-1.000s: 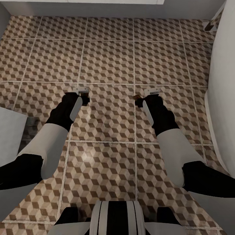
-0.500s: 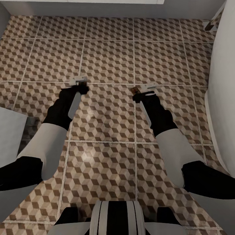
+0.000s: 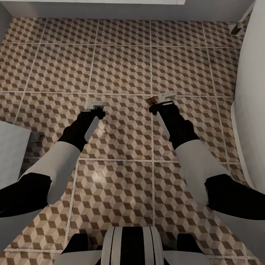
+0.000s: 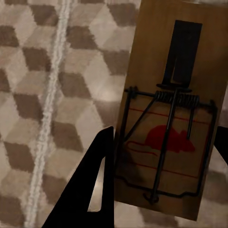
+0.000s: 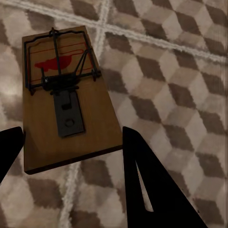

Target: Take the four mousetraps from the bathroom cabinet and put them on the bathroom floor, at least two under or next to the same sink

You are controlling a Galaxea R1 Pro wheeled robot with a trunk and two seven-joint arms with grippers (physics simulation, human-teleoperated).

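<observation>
Two mousetraps show, tan boards with dark wire and a red mouse print. One mousetrap (image 4: 171, 118) sits between the black fingers (image 4: 90, 190) of my left gripper (image 3: 96, 107), which is shut on its sides. The other mousetrap (image 5: 66, 95) is pinched at its near end by my right gripper (image 3: 162, 100); its brown corner (image 3: 150, 100) pokes out to the left of that gripper. Both are held low over the cube-patterned bathroom floor (image 3: 121, 66). The cabinet is out of view. I cannot make out the sink.
A tall white curved fixture (image 3: 254, 110) lines the right side. A white block (image 3: 11, 147) stands at the left by my left arm. A grey wall (image 3: 110, 10) closes the far end. Open tiles lie between and ahead of the grippers.
My left arm reached forward, then drew back toward me and slightly right, still with its mousetrap. The right gripper crept forward and a little left with its mousetrap.
</observation>
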